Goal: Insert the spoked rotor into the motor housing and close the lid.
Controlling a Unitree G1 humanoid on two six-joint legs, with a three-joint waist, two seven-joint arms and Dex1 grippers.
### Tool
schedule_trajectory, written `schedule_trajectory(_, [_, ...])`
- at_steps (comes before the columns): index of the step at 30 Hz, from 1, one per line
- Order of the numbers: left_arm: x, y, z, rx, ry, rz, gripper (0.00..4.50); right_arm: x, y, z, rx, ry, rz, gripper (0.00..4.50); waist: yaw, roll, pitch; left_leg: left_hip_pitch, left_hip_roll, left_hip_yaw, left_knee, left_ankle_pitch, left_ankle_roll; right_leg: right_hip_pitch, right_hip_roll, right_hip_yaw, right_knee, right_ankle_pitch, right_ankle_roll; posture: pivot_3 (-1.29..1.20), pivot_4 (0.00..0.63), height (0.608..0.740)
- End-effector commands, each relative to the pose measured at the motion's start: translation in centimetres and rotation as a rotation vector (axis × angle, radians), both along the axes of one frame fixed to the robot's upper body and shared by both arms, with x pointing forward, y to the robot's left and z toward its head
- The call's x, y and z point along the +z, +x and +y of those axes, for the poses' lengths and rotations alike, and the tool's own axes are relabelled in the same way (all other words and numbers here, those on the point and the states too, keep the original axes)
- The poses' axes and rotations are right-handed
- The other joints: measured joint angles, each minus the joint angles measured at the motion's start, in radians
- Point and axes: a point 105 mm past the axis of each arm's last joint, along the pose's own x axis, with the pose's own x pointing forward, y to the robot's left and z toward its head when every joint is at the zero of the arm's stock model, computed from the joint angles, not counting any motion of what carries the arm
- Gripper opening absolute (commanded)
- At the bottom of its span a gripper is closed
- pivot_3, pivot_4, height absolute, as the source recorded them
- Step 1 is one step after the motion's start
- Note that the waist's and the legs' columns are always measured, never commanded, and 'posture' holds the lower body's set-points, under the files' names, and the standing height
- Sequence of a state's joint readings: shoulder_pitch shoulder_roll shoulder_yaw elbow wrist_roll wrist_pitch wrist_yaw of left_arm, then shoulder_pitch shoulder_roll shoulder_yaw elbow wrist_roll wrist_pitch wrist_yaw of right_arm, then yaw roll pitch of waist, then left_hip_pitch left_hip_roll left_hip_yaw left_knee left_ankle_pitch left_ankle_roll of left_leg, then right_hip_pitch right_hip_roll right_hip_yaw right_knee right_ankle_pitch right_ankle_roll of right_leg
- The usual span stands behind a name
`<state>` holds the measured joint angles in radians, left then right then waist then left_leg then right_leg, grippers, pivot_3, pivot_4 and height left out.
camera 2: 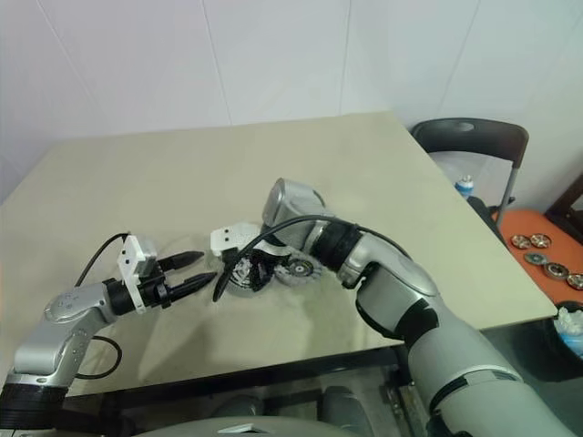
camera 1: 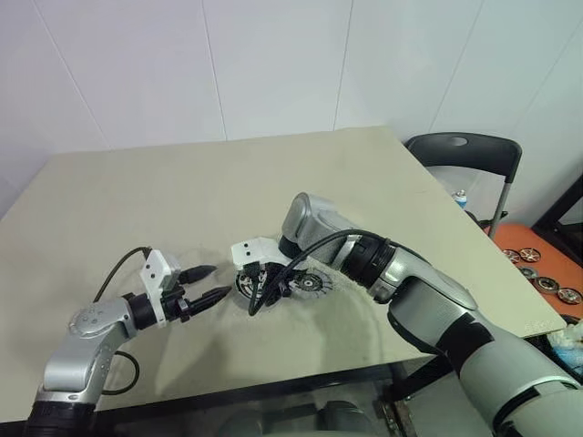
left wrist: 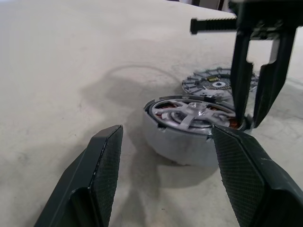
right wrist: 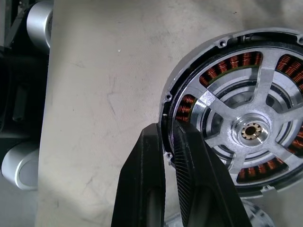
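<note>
Copper windings show through the spokes of the spoked rotor (right wrist: 248,130), which already sits inside the motor housing (left wrist: 187,142) near the middle of the beige bench (camera 1: 273,173). The lid (left wrist: 213,85) lies flat on the bench just beside the housing, on the side away from the left arm, and does not cover it.

The right gripper (right wrist: 168,142) points steeply down at the housing's edge. Its two black fingers are pressed nearly together, one tip just outside the rim and the other just inside it, so they pinch the rim of the rotor and housing; which of the two parts they actually grip cannot be told.

The left gripper (camera 1: 205,282) hovers close above the bench on the robot's left of the housing, pointing toward it. Its fingers are partly open, hold nothing and stand apart from the housing.

A grey folding chair (camera 1: 465,159) stands beyond the bench's far right corner.
</note>
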<state>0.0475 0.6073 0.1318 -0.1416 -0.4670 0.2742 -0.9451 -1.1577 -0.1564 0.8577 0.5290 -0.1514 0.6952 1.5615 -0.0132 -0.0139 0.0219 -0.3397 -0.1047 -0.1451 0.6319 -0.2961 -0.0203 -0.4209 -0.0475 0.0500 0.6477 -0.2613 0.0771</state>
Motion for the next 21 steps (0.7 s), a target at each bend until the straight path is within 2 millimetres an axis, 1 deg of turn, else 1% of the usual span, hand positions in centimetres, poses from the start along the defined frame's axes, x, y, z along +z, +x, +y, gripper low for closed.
schedule_trajectory(1, [1.4,0.0,0.1,0.005,0.002,-0.056,3.19,-0.3,0.6,0.1,0.007,-0.006,-0.042,0.09,0.000,0.000,0.000,0.001,0.000,0.000,0.000,0.000,0.000,0.000,0.000,0.000,0.000,0.000,0.000,0.00,0.000,0.740])
schedule_trajectory(4, [1.4,-0.1,0.0,0.007,0.000,-0.056,3.19,-0.6,0.7,0.4,-0.008,0.001,-0.047,0.09,-0.001,0.000,0.000,0.002,0.000,0.000,0.001,0.000,0.000,0.001,0.000,0.000,0.000,0.000,0.000,0.00,0.000,0.740])
schedule_trajectory(6, [1.4,-0.1,0.0,0.008,-0.001,-0.057,3.19,-0.7,0.8,0.6,-0.021,0.006,-0.055,0.81,-0.001,0.000,0.000,0.002,0.001,0.000,0.001,0.000,0.000,0.001,0.001,0.000,0.001,0.001,-0.001,0.00,0.000,0.740])
schedule_trajectory(7, [1.4,-0.1,0.0,0.008,-0.001,-0.057,3.19,-0.8,0.8,0.6,-0.023,0.005,-0.053,0.99,-0.001,0.000,0.000,0.002,0.001,0.000,0.001,0.000,-0.001,0.001,0.001,0.000,0.001,0.001,-0.002,0.00,0.000,0.740])
schedule_trajectory(10, [1.5,0.0,0.0,0.007,-0.001,-0.059,3.19,-0.7,0.8,0.8,-0.063,0.001,-0.038,1.90,0.000,0.000,0.000,0.002,0.001,0.000,0.001,0.000,-0.001,0.001,0.001,0.000,0.001,0.001,-0.002,0.00,0.000,0.740])
schedule_trajectory(12, [1.5,0.1,0.0,0.006,-0.001,-0.060,3.19,-0.3,0.8,1.2,-0.080,0.018,-0.027,1.90,0.000,0.000,0.000,0.002,0.001,0.000,0.001,0.000,-0.001,0.000,0.001,0.000,0.001,0.001,-0.002,0.00,0.000,0.740])
schedule_trajectory(16, [1.7,0.3,0.0,0.000,0.001,-0.064,3.19,0.9,0.7,1.5,-0.037,0.056,-0.029,1.90,0.000,0.000,0.000,0.002,0.001,0.000,0.002,0.000,-0.001,0.000,0.001,0.000,0.001,0.001,-0.002,0.00,0.000,0.740])
schedule_trajectory(18, [1.8,0.4,-0.1,-0.005,0.001,-0.067,3.19,2.1,0.7,1.5,0.001,0.106,-0.029,1.90,0.001,0.000,0.000,0.001,0.001,0.000,0.002,0.000,-0.001,0.000,0.001,0.000,0.001,0.001,-0.002,0.00,0.000,0.740])
schedule_trajectory(21, [2.0,0.4,-0.1,-0.016,-0.003,-0.064,3.19,3.9,1.1,1.4,0.055,0.208,-0.077,1.90,-0.001,-0.002,-0.001,0.000,0.000,0.000,0.001,0.000,-0.001,0.000,0.001,0.000,0.000,0.001,-0.002,0.00,0.000,0.740])
